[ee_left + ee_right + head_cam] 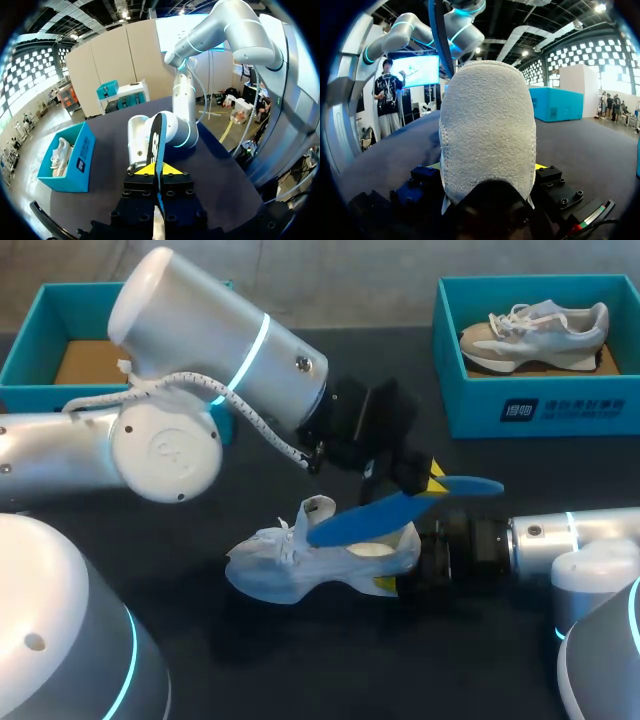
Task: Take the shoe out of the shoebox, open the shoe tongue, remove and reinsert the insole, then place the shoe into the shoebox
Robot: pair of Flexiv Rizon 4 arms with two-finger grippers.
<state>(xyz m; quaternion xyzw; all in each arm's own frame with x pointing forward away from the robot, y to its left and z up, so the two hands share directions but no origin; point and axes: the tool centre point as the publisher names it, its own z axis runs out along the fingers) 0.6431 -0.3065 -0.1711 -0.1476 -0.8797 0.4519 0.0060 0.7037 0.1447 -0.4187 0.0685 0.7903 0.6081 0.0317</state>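
L gripper (428, 478) is pinching the blue insole (400, 508) just above the white shoe (290, 565) mid-table. R gripper (392, 580) is clamping the shoe's heel. Rear-left shoebox (40, 340) is sitting open, and the rear-right box (540, 405) is holding a 2nd sneaker (535, 330).

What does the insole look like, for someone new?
At the table's middle, the right gripper holds a white shoe. Just above it, the left gripper pinches the insole: a long, flat, bright blue strip, unlike the teal shoeboxes.
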